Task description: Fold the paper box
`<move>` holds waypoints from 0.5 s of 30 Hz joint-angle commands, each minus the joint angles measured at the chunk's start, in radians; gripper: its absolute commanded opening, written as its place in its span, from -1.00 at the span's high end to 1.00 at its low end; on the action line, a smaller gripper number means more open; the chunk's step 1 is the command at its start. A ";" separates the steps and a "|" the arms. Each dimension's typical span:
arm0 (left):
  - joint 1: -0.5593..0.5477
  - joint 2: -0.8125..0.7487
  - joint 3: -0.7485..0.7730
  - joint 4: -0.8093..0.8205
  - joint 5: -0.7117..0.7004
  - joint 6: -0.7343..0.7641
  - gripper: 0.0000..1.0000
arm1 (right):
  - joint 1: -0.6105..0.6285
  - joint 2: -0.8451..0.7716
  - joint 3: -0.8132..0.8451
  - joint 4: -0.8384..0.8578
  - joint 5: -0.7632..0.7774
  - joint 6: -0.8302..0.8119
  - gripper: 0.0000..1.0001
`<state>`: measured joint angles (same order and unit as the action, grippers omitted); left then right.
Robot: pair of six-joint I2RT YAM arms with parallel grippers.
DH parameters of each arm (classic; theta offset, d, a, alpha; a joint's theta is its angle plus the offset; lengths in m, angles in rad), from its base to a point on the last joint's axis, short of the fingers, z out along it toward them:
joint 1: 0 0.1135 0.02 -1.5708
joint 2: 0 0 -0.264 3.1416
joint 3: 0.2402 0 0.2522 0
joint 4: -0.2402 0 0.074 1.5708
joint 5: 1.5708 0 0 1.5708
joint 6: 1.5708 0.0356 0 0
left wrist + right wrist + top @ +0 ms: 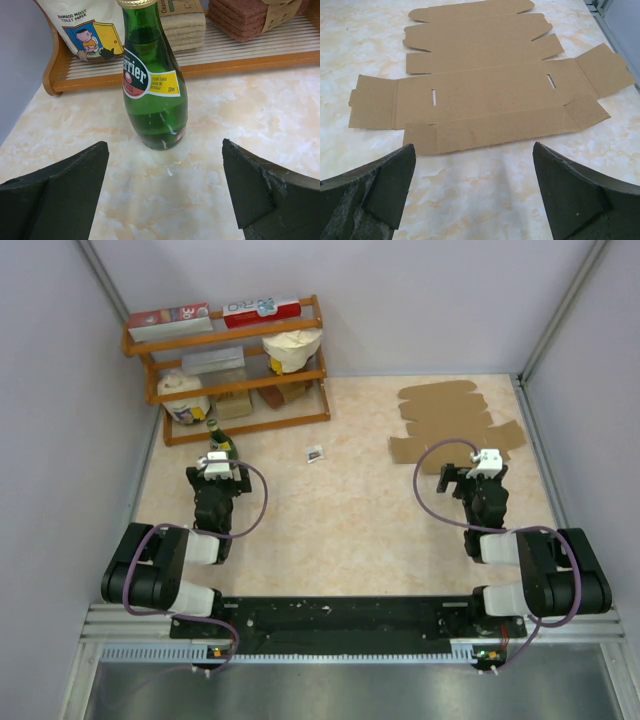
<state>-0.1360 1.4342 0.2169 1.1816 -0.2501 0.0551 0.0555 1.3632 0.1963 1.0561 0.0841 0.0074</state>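
Right jaws, just short of the flat paper box (485, 95), gape empty; left jaws too. Probably lift its near flap first.

The left arm (160, 565) and right arm (555, 575) are wearing black housings with white segments, each trailing purple cables (265, 498). The left gripper (164, 150) and right gripper (473, 150) are showing matte black wedge fingers.
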 commanded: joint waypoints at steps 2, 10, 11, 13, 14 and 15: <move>0.003 0.005 0.015 0.033 0.005 -0.005 -0.97 | -0.008 0.001 0.008 0.041 0.062 0.022 -0.98; 0.004 0.003 0.016 0.029 0.006 -0.008 -0.97 | -0.009 0.002 0.009 0.039 0.065 0.022 -0.98; 0.004 0.005 0.016 0.029 0.008 -0.006 -0.97 | -0.009 0.004 0.008 0.038 0.063 0.022 -0.98; 0.004 0.005 0.016 0.029 0.008 -0.008 -0.98 | -0.009 0.002 0.006 0.041 0.065 0.019 -0.98; 0.004 0.003 0.018 0.029 0.006 -0.008 -0.98 | -0.008 -0.003 0.003 0.045 0.065 0.017 -0.98; 0.004 0.005 0.018 0.027 0.008 -0.006 -0.97 | -0.009 -0.004 0.006 0.041 0.054 0.014 -0.98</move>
<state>-0.1360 1.4342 0.2169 1.1812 -0.2501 0.0547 0.0555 1.3632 0.1963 1.0550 0.1383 0.0185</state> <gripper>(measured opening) 0.987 0.988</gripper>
